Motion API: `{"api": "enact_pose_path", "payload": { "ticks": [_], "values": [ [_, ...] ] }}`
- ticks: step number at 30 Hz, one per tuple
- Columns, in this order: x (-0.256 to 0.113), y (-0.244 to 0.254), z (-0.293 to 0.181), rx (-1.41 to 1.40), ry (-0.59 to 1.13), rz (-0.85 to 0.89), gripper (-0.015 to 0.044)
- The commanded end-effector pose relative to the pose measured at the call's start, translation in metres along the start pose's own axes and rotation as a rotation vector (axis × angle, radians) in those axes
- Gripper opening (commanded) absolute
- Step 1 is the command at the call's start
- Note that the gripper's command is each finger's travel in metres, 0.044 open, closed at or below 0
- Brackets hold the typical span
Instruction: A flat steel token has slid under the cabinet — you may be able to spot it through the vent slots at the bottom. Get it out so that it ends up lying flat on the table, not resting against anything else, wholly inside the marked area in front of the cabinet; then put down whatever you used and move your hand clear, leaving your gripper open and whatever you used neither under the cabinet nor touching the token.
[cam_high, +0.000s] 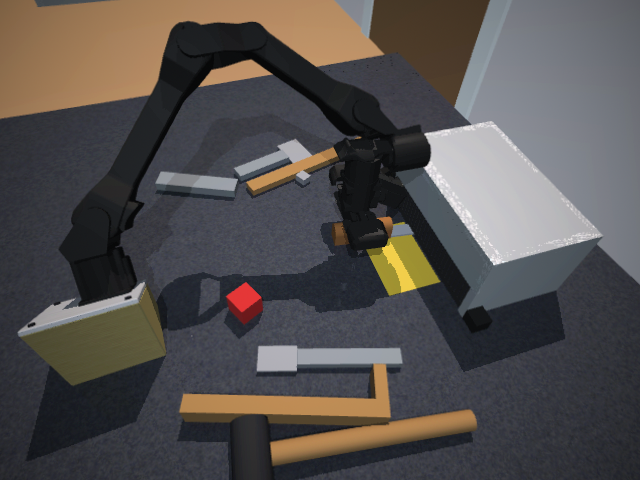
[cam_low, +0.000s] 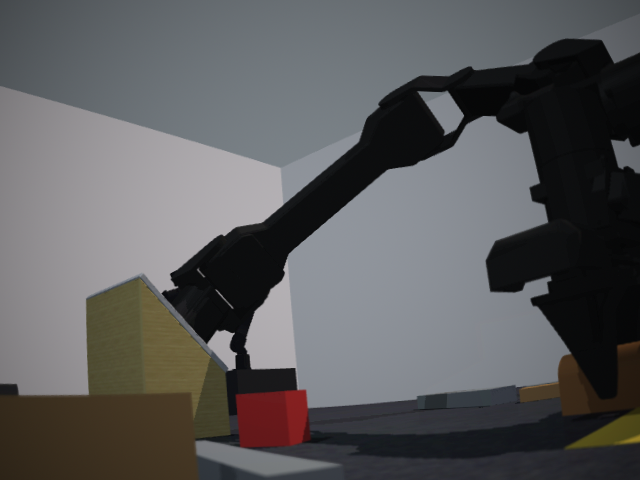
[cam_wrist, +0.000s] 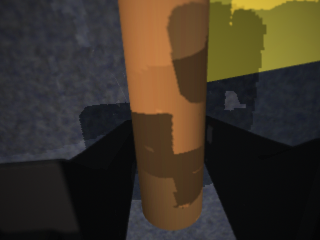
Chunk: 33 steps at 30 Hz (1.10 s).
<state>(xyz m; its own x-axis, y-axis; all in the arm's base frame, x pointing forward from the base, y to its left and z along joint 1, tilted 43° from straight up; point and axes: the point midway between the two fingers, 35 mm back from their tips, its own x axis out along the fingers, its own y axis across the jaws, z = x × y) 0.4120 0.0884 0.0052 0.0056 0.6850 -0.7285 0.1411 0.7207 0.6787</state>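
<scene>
My gripper (cam_high: 364, 236) (cam_wrist: 165, 126) is shut on the round orange handle (cam_high: 339, 234) (cam_low: 572, 387) (cam_wrist: 162, 75) of a flat tool, low over the table. The tool's thin grey blade (cam_high: 403, 230) runs from the handle across the far end of the yellow marked area (cam_high: 416, 263) (cam_low: 610, 432) (cam_wrist: 287, 45) toward the low dark front of the white cabinet (cam_high: 522, 191). The blade's far end is hidden. The gripper is beside the marked area's far-left corner in the top view. The steel token is not visible in any view.
A red cube (cam_high: 244, 303) (cam_low: 268, 418) stands between arm base and marked area. A grey bar (cam_high: 346, 357), an L-shaped wooden stick (cam_high: 284, 408) and a hammer (cam_high: 372, 437) lie at the near side. Another grey bar (cam_high: 196, 184) and a wooden stick (cam_high: 281, 178) lie behind. A black block (cam_high: 476, 318) is at the cabinet's near corner.
</scene>
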Motion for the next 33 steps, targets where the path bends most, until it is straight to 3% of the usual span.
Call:
{"api": "enact_pose_path", "payload": {
  "ticks": [1, 33],
  "values": [
    [0.001, -0.0097, 0.0004, 0.008, 0.0, -0.002, 0.0],
    [0.0012, -0.0162, -0.0078, 0.008, 0.0, -0.002, 0.0]
  ]
}}
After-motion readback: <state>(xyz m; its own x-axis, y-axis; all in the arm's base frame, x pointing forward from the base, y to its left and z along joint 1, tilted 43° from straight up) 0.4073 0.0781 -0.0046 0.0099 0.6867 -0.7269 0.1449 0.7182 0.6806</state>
